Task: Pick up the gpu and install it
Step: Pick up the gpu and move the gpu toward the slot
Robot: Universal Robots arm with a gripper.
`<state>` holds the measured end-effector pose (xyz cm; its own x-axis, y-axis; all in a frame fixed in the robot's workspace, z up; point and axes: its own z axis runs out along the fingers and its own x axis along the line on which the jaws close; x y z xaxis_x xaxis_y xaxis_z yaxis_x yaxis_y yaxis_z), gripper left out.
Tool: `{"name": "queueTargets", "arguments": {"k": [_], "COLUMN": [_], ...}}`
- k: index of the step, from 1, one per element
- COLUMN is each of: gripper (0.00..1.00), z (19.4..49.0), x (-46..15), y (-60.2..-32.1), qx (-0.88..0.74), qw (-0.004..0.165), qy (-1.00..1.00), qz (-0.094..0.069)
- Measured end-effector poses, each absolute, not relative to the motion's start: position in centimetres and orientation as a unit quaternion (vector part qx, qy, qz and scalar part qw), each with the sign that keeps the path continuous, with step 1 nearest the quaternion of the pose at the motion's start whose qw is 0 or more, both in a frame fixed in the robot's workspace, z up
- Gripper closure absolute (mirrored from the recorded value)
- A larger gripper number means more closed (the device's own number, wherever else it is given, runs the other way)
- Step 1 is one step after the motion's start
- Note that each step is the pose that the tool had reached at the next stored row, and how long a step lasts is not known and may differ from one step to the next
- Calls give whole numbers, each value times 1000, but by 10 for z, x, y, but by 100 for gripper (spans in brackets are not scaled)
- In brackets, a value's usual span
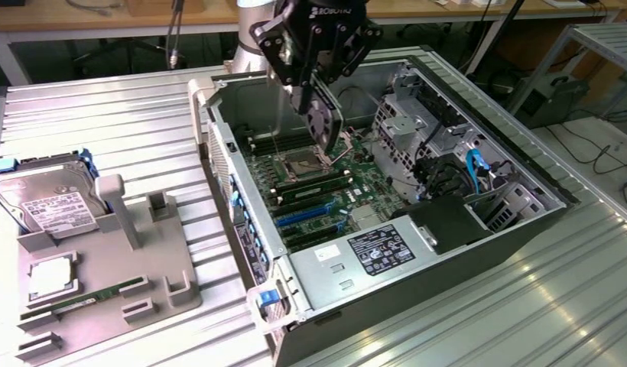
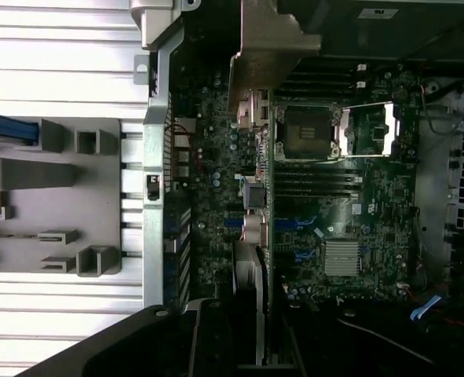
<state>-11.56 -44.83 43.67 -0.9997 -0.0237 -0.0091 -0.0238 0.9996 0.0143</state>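
And there the gripper (image 1: 319,131) hung above the open computer case (image 1: 230,164), right over the motherboard (image 1: 329,195). Its fingers (image 1: 321,115) were drawn in narrow, clamped on the gpu (image 2: 261,228). In the wrist view the card showed edge-on between them, silver bracket at the far end, hanging over the board just beside the open CPU socket (image 2: 306,129). Its lower edge hung clear of the slots. Out on the exterior view's left, the grey fixture (image 1: 105,267) carried the hard drive (image 1: 43,200) and the RAM stick (image 1: 94,294), well apart from the gripper.
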Motion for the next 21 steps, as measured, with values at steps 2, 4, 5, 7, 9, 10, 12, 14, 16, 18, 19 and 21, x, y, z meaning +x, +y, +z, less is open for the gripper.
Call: {"name": "queueTargets", "arguments": {"k": [2,4,5,7,9,10,12,14,16,18,19,21], "gripper": [73,73,73,73,73,73,73,73,73,73,73,73], "z": [436,435,435,434,433,433,432,431,431,430,430,430], "x": [-105,-95,-91,-79,-68,-61,-52,-43,-36,-30,-27,-21], "y": [-448,-447,-447,-446,-445,-444,-443,-442,-442,-441,-441,-441], "qx": [-12,-13,-13,-14,-14,-15,-15,-16,-16,-16,-17,-17], "qw": [4,4,4,4,4,4,4,4,4,4,4,4], "qy": [1000,1000,1000,1000,1000,1000,1000,1000,1000,1000,1000,1000], "qz": [7,7,7,7,7,7,7,7,7,7,7,7]}}
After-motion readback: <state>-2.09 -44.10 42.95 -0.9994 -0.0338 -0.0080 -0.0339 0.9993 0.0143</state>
